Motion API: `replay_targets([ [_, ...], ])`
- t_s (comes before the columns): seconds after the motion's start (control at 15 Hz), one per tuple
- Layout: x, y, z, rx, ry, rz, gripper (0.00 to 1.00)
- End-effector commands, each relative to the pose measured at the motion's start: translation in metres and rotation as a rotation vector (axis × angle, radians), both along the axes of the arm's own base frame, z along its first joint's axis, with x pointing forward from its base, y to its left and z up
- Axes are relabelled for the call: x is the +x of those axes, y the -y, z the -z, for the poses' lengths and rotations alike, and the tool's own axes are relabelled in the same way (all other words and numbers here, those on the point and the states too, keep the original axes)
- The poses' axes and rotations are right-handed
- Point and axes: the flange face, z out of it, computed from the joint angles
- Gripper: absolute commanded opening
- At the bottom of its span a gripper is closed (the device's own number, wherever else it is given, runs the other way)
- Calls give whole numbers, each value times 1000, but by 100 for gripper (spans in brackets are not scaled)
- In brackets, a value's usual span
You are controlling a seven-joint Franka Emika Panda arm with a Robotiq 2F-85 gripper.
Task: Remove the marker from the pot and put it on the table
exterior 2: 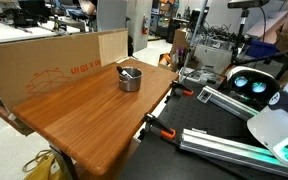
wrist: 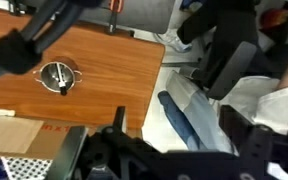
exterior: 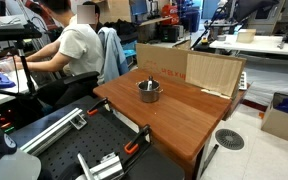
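The small shiny steel pot point(exterior: 148, 91) stands near the middle of the reddish-brown wooden table point(exterior: 174, 115), and shows in both exterior views point(exterior 2: 130, 79). The marker point(exterior 2: 128, 72) lies in the pot, resting across its rim. In the wrist view the pot point(wrist: 57, 77) is far off at the left on the table point(wrist: 104, 70), with a thin stick across its dark inside. My gripper point(wrist: 182, 135) is open and empty. Its dark fingers frame the lower part of the wrist view, well away from the pot and off the table's edge. I cannot see the gripper in the exterior views.
A pale cardboard sheet point(exterior: 189, 68) stands along one side of the table point(exterior 2: 44, 62). A seated person point(exterior: 72, 50) is at a desk beside it; blue and white clothing point(wrist: 189, 125) lie under my gripper. Orange clamps point(exterior 2: 164, 132) and metal rails point(exterior: 54, 128) sit at the table's end.
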Motion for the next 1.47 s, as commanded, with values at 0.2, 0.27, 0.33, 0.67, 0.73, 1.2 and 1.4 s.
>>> replay_targets([
  [0.2,11,19,16,45,-21,-10,100],
  [0.27,15,27,22,54,-32,-7,100],
  [0.33,19,35,28,71,-50,-10,100],
  [0.67,39,71,79,88,-115,-5,100],
  [0.73,43,77,92,81,-126,4,100],
  [1.2,68,109,178,68,-235,6,100],
  [1.4,75,124,200,68,-263,-38,100],
])
